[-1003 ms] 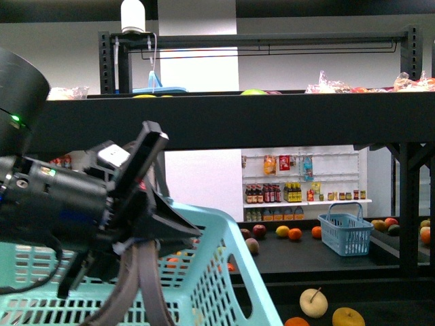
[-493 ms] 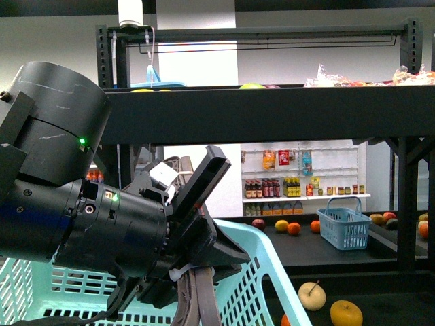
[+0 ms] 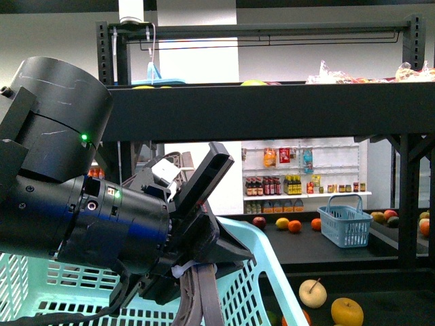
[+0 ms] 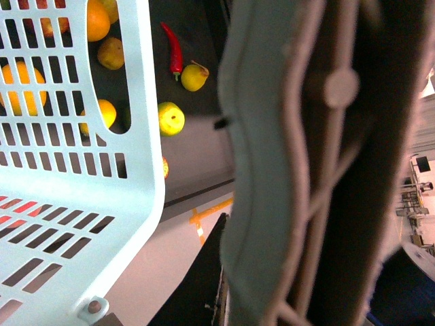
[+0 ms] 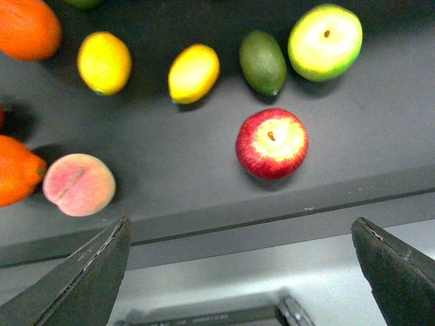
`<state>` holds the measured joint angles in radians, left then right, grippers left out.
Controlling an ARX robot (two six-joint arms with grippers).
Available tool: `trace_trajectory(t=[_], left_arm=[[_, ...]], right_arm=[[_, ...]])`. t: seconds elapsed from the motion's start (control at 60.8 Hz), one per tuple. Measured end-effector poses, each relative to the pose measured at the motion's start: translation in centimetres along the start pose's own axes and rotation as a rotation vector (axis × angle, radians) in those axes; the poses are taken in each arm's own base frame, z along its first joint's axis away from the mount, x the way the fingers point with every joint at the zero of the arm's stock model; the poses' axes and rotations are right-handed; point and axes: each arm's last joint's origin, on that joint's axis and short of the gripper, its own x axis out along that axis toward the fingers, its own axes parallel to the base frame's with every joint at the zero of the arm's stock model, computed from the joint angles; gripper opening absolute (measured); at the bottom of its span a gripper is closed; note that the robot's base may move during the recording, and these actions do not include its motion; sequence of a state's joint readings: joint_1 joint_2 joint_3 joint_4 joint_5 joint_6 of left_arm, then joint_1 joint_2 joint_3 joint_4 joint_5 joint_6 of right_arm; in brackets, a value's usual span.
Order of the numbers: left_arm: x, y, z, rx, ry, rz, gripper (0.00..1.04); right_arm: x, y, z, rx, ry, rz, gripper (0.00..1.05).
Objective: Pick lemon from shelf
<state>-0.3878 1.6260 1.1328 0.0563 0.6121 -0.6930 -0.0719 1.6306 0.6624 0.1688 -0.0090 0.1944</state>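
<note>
- Right gripper (image 5: 239, 227): jaws spread wide, empty, above the black metal shelf tray (image 5: 380, 136).
- Yellow oval lemon (image 5: 194, 73): on that tray, near the red apple (image 5: 272, 143).
- Left gripper (image 3: 204, 261): clamped on the grey-brown strap handle (image 3: 200, 302) of the pale turquoise plastic basket (image 3: 255, 285).

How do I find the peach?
Look at the black shelf tray in front of the right gripper. Nearest its front lip sit a red apple and the peach. It is the only pink-orange fruit, with a crease down it.

Between the peach (image 5: 79, 184) and the red apple (image 5: 272, 143) the shelf (image 5: 170, 153) tray lay bare, an open lane from its front lip to one lemon (image 5: 194, 73). An avocado (image 5: 264, 62) crowded just beside that lemon. The basket (image 3: 238, 293), gripped by the left gripper (image 3: 202, 257), blocked the lower left.
</note>
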Motion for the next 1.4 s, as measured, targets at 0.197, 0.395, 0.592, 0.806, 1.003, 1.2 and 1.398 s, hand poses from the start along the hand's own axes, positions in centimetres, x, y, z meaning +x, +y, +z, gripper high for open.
trace_trajectory(t=[0.197,0.395,0.592,0.806,1.003,1.2,1.398], left_arm=[[0.0,0.0,0.0,0.000,0.000,0.000,0.13],[0.0,0.0,0.0,0.001,0.000,-0.001,0.13],[0.0,0.0,0.0,0.001,0.000,0.000,0.13],[0.0,0.0,0.0,0.001,0.000,-0.001,0.13],[0.0,0.0,0.0,0.001,0.000,0.000,0.13],[0.0,0.0,0.0,0.001,0.000,0.000,0.13],[0.0,0.0,0.0,0.001,0.000,-0.001,0.13]], right_arm=[[7.0,1.2,1.4,0.048,0.167,-0.042,0.97],[11.6,3.4,2.5,0.087,0.210,-0.093,0.97],[15.4,4.9,3.1,0.162,0.243,-0.133,0.97],[19.9,6.1,2.9,0.221,0.260,-0.164,0.97],[23.4,7.1,3.2,0.268,0.260,-0.161,0.97],[25.8,7.1,3.3,0.290,0.255,-0.171,0.97],[26.9,6.9,2.9,0.289,0.240,-0.186,0.97]])
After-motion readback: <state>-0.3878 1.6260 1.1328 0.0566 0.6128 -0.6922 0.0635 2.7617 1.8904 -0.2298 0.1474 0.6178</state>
